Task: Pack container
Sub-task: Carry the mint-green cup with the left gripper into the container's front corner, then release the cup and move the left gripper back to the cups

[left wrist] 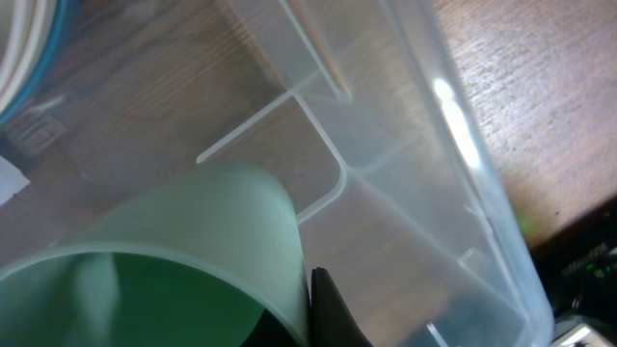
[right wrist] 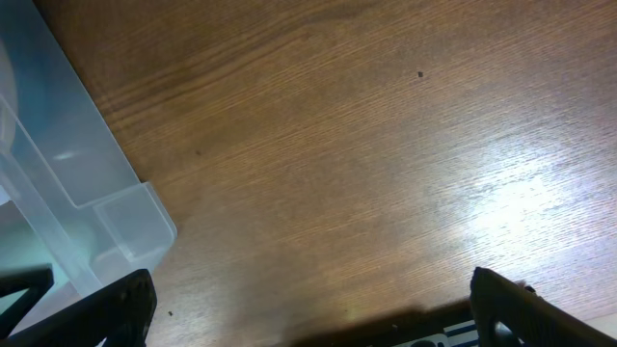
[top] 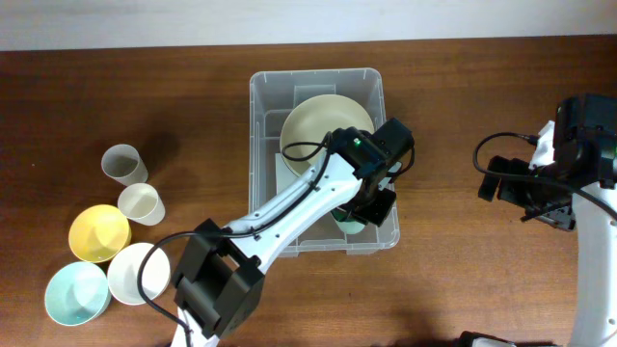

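Green cup (left wrist: 174, 251) fills the left wrist view, sitting right at the left jaws. The jaws are pressed almost together on the cup's thin wall, so I read it as a pinch at the rim. One dark finger shows just beside the rim; the other shows inside the cup.

The container (top: 265, 96) surrounds those jaws. They are down inside it, near one corner, with its clear wall just beside the cup. The cup looks low in the container, but whether it touches the bottom I cannot tell.

Just past the left jaws, deeper in the container, a stack of dishes is already packed.

Progress, judged: early to midway. A stack of dishes is in, the cup is being placed but not yet let go.

Well apart from the left jaws, outside the container on the robot's left side, five pieces are left: clear cup (top: 123, 164), cream cup (top: 142, 203), yellow bowl (top: 97, 233), white bowl (top: 138, 273), light blue bowl (top: 76, 294).

The right jaws are spread wide and hold nothing. They hang over bare counter (right wrist: 366, 145), with the container's corner just off to one side.

The counter is dark brown wood grain, with some glare under the right jaws. Of the room, only a pale strip (top: 289, 19) shows beyond the counter's far edge.
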Robot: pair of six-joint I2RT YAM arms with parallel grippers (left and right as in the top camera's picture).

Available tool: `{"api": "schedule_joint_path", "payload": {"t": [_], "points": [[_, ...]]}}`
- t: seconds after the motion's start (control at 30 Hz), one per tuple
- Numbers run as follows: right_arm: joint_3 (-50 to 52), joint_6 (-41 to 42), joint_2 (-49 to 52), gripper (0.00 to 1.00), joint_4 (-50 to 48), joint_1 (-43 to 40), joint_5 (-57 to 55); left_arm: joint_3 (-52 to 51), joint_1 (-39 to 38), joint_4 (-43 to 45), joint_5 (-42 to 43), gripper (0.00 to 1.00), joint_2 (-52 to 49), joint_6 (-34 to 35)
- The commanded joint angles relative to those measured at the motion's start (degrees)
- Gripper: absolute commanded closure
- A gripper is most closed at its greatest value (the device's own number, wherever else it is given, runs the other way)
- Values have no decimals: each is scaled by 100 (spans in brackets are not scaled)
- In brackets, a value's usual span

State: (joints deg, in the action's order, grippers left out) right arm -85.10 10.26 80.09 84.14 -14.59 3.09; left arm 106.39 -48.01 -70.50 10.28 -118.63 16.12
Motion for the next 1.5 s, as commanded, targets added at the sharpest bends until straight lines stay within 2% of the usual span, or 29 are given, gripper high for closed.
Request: {"api": "schedule_joint_path", "payload": {"t": [0.0, 0.4, 0.43, 0.5, 0.53, 0.8, 0.97, 1.07, 1.17, 1.33, 1.47], "points": [[20, -35, -13, 1, 0, 33, -28, -35, 0, 109, 120, 100, -131, 190], [20, -35, -13, 1, 0, 33, -28, -35, 0, 166, 520, 98, -330, 192], [20, -35, -13, 0, 0, 33, -28, -35, 0, 166, 518, 94, -330, 192], [20, -35, -13, 0, 0, 33, -28, -35, 0, 166, 518, 76, -330, 190], [20, -35, -13, 1, 0, 33, -28, -35, 0, 164, 520, 72, -330, 190], [20, -35, -13, 0, 0, 33, -31, 7, 2, 125, 501, 71, -326, 184], [20, -35, -13, 0, 0, 33, -31, 669, 138, -168, -155, 68, -195, 136], [20, -35, -13, 0, -2, 33, -31, 1296, 221, -472, -509, 59, -50, -57], [20, -35, -13, 0, -2, 33, -31, 1840, 304, -754, -1003, 42, 96, -57], [20, -35, -13, 0, -2, 33, -31, 2542, 772, -1235, -1808, 26, 450, -50], [20, -35, -13, 0, -2, 33, -31, 2673, 1552, -1488, -2295, 24, 868, -28]]}}
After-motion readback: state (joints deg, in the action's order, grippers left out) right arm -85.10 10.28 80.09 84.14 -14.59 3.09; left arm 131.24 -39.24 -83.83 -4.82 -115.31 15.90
